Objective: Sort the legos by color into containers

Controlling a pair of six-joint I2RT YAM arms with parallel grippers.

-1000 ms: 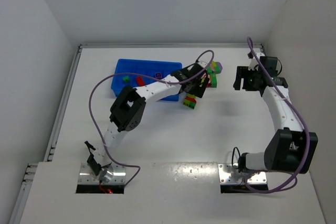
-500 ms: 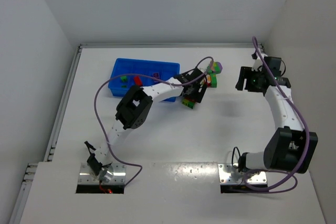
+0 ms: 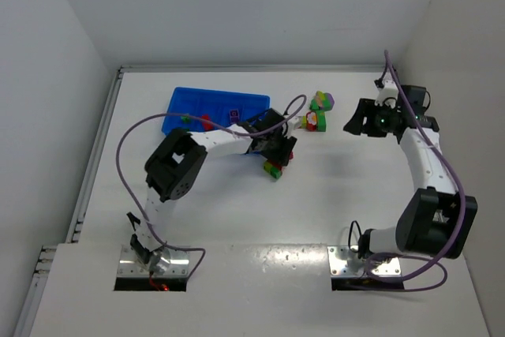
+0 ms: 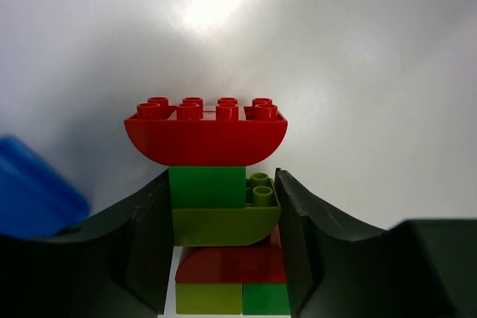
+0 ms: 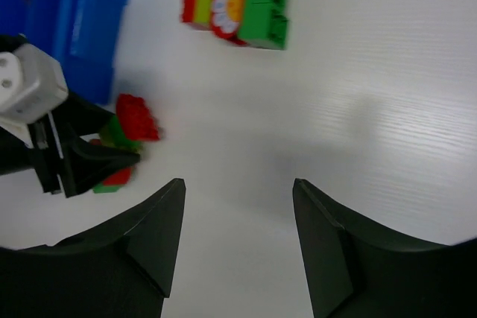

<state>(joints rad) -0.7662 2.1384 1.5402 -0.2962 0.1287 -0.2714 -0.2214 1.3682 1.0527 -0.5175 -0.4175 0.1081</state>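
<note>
One white table [image 3: 331, 195] carries everything. Blue tray [image 3: 213, 96] sits far-left on it; dividers hard to make out from top cam. A few loose bricks [image 3: 207, 121] are in it (red, green, purple), lying apart, prob. one colour per slot, can't confirm which.

L arm [image 3: 217, 138] reaches across tray's near-right corner. Left gripper [image 4: 223, 206] is clamped on a mixed stack [image 4: 207, 184] just beside the tray, fingers [image 4: 153, 236] pressed on both sides of the green/yellow-green layer. Red curved brick on top, more red + green below. Mid-stack grip leaves the red top free, likely so it can be pulled off, since a mixed stack can't go in as-is. Lifted or resting on the table: can't tell.

Right gripper [image 5: 238, 236] is part open, empty, well apart to the right, cam aimed at the stack. Looks staged for the split.

Flower clump [image 3: 316, 121] and purple-green clump [image 3: 323, 101] lie between the grippers, unsorted.
</note>
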